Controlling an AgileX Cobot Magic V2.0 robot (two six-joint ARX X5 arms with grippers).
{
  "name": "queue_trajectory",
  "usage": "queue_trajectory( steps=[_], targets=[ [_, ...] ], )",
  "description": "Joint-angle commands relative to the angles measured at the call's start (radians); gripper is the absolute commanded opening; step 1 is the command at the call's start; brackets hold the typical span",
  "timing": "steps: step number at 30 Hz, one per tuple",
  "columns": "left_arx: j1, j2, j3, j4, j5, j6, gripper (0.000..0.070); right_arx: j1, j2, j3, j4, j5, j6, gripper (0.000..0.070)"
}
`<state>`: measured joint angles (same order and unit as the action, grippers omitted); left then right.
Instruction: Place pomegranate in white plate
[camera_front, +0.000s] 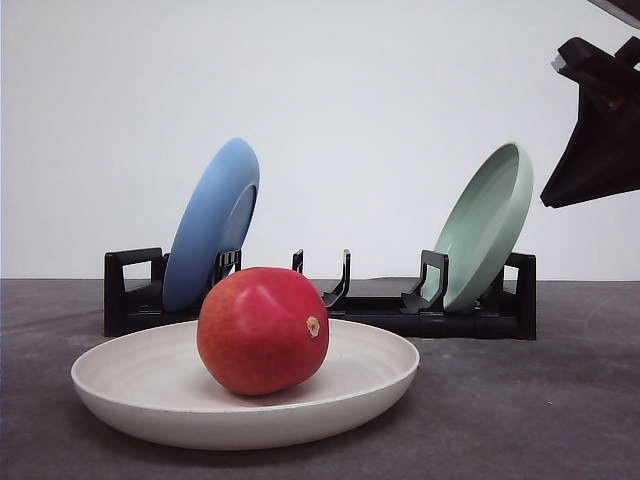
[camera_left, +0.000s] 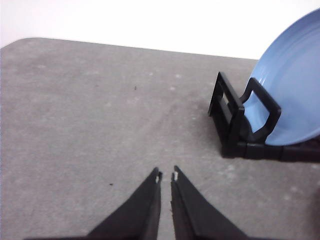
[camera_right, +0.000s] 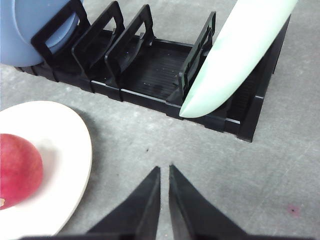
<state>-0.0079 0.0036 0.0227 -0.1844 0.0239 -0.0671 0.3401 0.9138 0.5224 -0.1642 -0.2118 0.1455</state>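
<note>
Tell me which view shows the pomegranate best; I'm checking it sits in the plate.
The front view: the whole pomegranate rests inside the white plate. The right wrist view catches just part of it at the frame edge.

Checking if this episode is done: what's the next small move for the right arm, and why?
Probably just retract the right gripper up and away to rest. The pomegranate already sits inside the white plate, nothing is touching it, and the right gripper is shut and empty in the air to the right of that plate and the rack. The left gripper is also shut and empty, so no further grasp seems needed.
</note>
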Motion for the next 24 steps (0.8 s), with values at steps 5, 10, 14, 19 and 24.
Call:
queue_trajectory(
  steps=[5,10,14,19,24],
  targets=[
    [-0.008,-0.001,-0.011,-0.003,-0.002,0.114,0.0019,0.005,0.006,0.008,0.011,0.002,-0.002,0.0025],
    [-0.035,-0.001,-0.011,-0.002,-0.002,0.143,0.0019,0.004,0.006,0.008,0.011,0.002,-0.002,0.0025],
    [-0.035,-0.001,-0.011,-0.002,-0.001,0.141,0.0019,0.005,0.006,0.008,0.011,0.002,-0.001,0.0024],
    [-0.035,-0.001,-0.011,-0.002,-0.001,0.141,0.0019,0.005,0.006,0.008,0.011,0.002,-0.002,0.0024],
    [-0.035,-0.001,-0.011,-0.002,-0.001,0.141,0.0019,0.004,0.006,0.008,0.011,0.002,-0.002,0.0024]
  ],
)
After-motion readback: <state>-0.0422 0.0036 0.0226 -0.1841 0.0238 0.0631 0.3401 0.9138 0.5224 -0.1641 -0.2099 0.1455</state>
